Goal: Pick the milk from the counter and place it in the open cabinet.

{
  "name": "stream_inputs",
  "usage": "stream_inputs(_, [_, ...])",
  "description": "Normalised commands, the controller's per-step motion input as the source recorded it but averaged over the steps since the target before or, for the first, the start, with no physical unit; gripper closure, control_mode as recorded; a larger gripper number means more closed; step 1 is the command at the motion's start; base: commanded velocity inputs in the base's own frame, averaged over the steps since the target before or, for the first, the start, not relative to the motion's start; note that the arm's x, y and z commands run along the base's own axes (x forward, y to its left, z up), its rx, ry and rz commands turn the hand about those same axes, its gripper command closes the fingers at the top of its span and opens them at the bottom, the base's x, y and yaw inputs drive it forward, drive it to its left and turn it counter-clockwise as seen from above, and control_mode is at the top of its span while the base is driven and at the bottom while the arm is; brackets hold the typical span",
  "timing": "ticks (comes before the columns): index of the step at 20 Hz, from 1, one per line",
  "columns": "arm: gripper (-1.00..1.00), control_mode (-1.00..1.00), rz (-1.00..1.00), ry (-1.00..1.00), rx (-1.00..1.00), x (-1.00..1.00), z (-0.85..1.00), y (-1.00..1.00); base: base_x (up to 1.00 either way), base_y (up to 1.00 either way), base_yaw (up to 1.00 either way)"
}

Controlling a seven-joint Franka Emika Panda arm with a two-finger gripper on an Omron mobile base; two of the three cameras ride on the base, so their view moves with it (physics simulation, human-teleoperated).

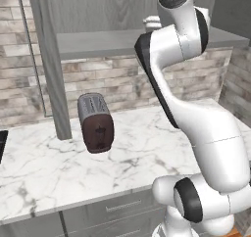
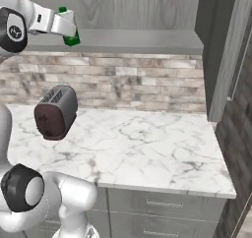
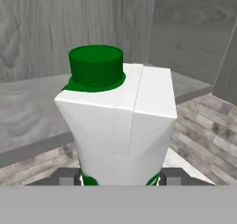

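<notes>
The milk (image 3: 121,126), a white carton with a green cap and green base, sits upright between my two finger tips (image 3: 69,177). My gripper (image 3: 118,177) is shut on its lower part. From the right base view, the gripper (image 2: 66,25) holds the milk (image 2: 72,39) high above the counter (image 2: 138,143), at the front edge of the cabinet shelf (image 2: 138,38) near its left end. The hand view shows the grey shelf (image 3: 28,112) and the cabinet's wood-grain back wall just behind the carton.
A brown toaster (image 1: 95,122) (image 2: 55,112) stands on the marble counter (image 1: 59,157) below the shelf. A grey vertical panel (image 1: 49,59) drops to the counter on the left. An open cabinet door (image 2: 226,55) stands at the right. A brick backsplash runs behind.
</notes>
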Motion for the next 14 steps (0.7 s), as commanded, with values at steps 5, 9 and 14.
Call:
stream_inputs(5, [1.0,-1.0,0.06,-0.04,0.01,0.97,-0.36,-0.21,0.0,0.0,0.0])
stream_inputs(9, [1.0,-1.0,0.14,0.0,0.01,1.0,-0.23,-0.33,0.0,0.0,0.0])
stream_inputs(14, [1.0,-1.0,0.14,0.08,0.0,0.94,0.0,-0.17,0.0,0.0,0.0])
